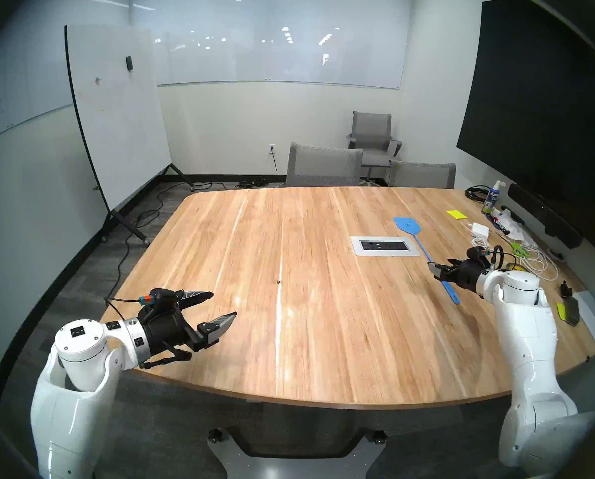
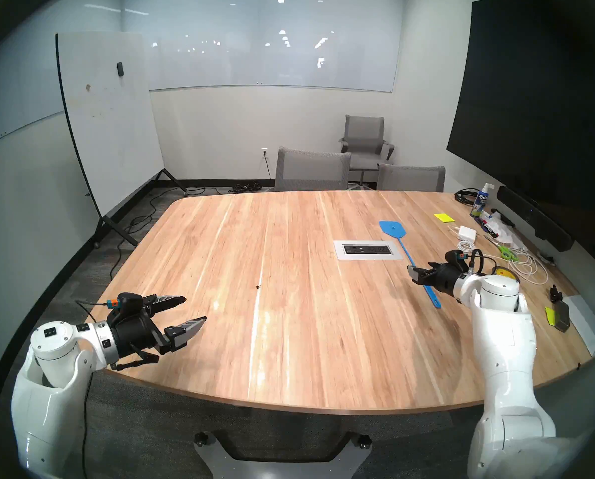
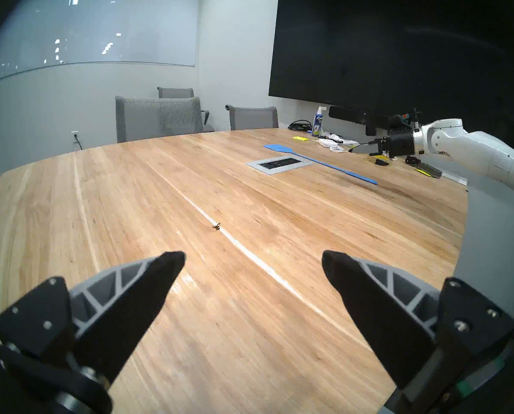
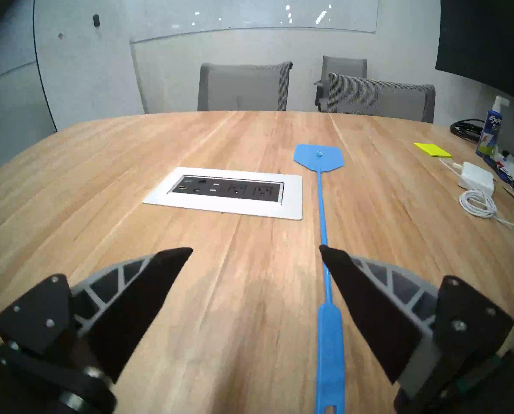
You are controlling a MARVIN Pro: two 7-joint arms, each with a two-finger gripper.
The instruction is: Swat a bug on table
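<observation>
The bug (image 1: 279, 281) is a tiny dark speck with thin legs on the light wood table (image 1: 323, 347), left of centre; it also shows in the left wrist view (image 3: 216, 226). My left gripper (image 1: 223, 304) is open and empty above the table's near-left part, with the bug a short way ahead of its fingertips (image 3: 172, 259). A blue fly swatter (image 1: 407, 225) lies flat on the table's right side. My right gripper (image 1: 435, 271) is open and empty, hovering over the swatter's handle (image 4: 328, 338), which runs under its right finger.
A grey power-outlet panel (image 1: 385, 245) is set into the table beside the swatter. Clutter sits along the right edge: spray bottle (image 1: 493, 200), yellow notes (image 1: 455, 214), white charger and cables (image 1: 481, 230), green scissors (image 1: 519, 249). Grey chairs (image 1: 323, 165) stand at the far edge.
</observation>
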